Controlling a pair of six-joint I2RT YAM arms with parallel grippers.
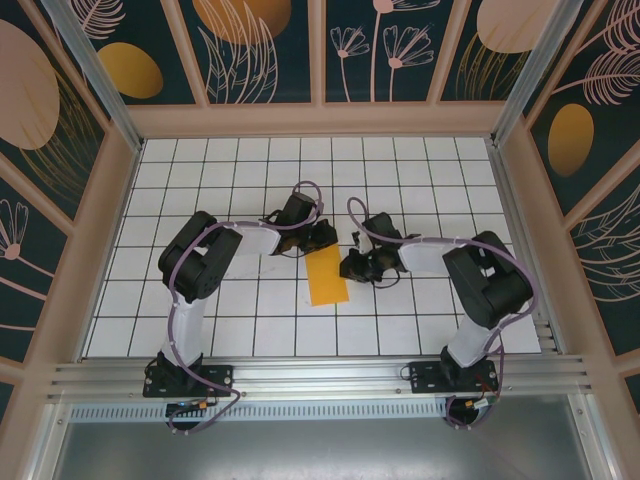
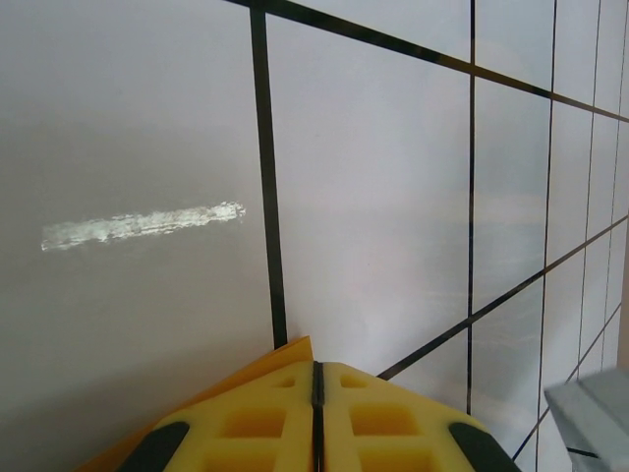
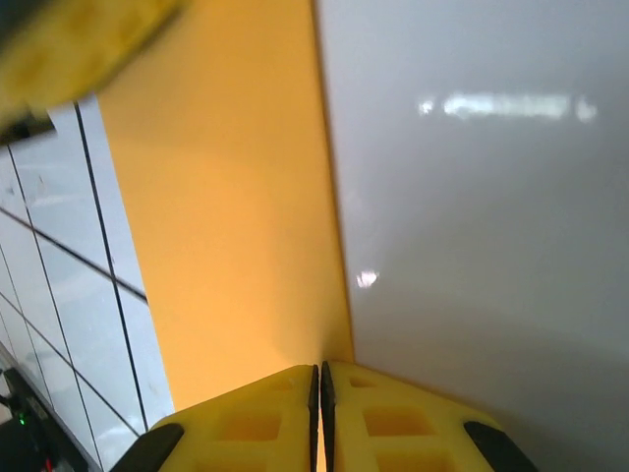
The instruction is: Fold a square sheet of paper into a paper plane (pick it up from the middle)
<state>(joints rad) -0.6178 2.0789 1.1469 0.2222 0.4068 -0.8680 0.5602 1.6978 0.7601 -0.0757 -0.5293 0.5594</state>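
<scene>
The two black arms are bolted at the near edge of the white tiled surface (image 1: 200,320), and both are bent in toward the middle. Just past the near tiles, the orange-yellow paper (image 1: 326,278) is laid flat between them. It is seen as a tall narrow shape, not a square, so one fold in half is judged to be made already. Its long side is pointed from near to far, tipped a little to the left at the far end. The right claw (image 1: 352,266) is placed at the right long edge, a bit past the middle. In its wrist view the yellow fingers (image 3: 246,423) are seen pressed together, with that paper edge running straight into the line between them. Whether the edge is nipped there or only touched cannot be told. Farther on, the left claw (image 1: 318,240) is set at the far short end. Its fingers are pressed together too, and a paper corner is seen peeking out beside them. A grip cannot be told here either. Both claws are right at the paper, so neither arm is much nearer. The far corners are likely to be turned in toward the long middle line next.
</scene>
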